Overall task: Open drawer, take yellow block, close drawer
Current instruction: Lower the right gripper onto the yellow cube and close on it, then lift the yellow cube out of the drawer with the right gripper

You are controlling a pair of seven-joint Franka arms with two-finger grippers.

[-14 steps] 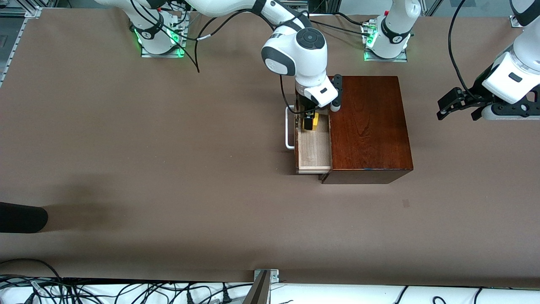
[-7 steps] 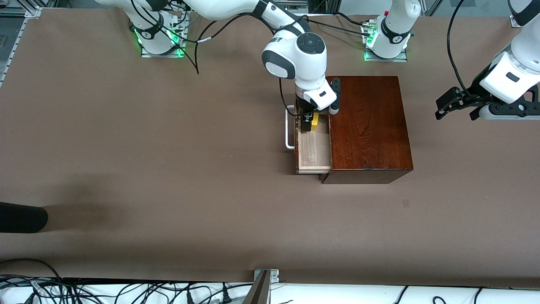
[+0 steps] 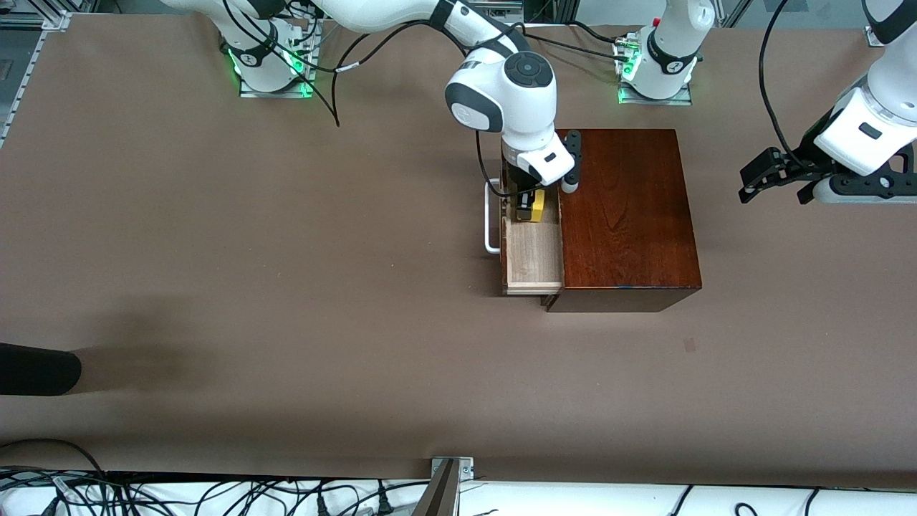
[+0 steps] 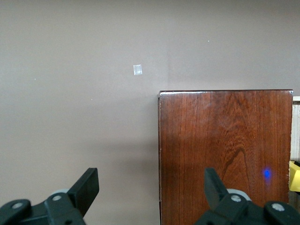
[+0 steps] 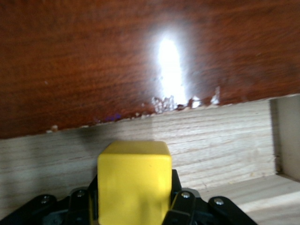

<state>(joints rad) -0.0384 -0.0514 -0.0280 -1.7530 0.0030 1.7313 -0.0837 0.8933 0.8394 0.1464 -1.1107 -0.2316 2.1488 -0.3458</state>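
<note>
The drawer [image 3: 534, 258] stands pulled out of the dark mahogany box [image 3: 627, 215], its white handle [image 3: 491, 218] pointing toward the right arm's end of the table. My right gripper [image 3: 529, 208] reaches down into the drawer and is shut on the yellow block [image 3: 534, 206]. In the right wrist view the yellow block [image 5: 133, 180] sits between the black fingers, above the drawer's pale wood [image 5: 225, 140]. My left gripper [image 3: 775, 197] hangs open over bare table past the box, toward the left arm's end. Nothing lies between its fingers [image 4: 89, 185].
A dark rounded object [image 3: 36, 369] juts in at the table's edge toward the right arm's end. A small pale scrap [image 3: 689, 345] lies on the table nearer the camera than the box. Cables run along the near edge.
The right gripper's fingers have closed on the yellow block inside the drawer. The left arm has shifted only slightly.
</note>
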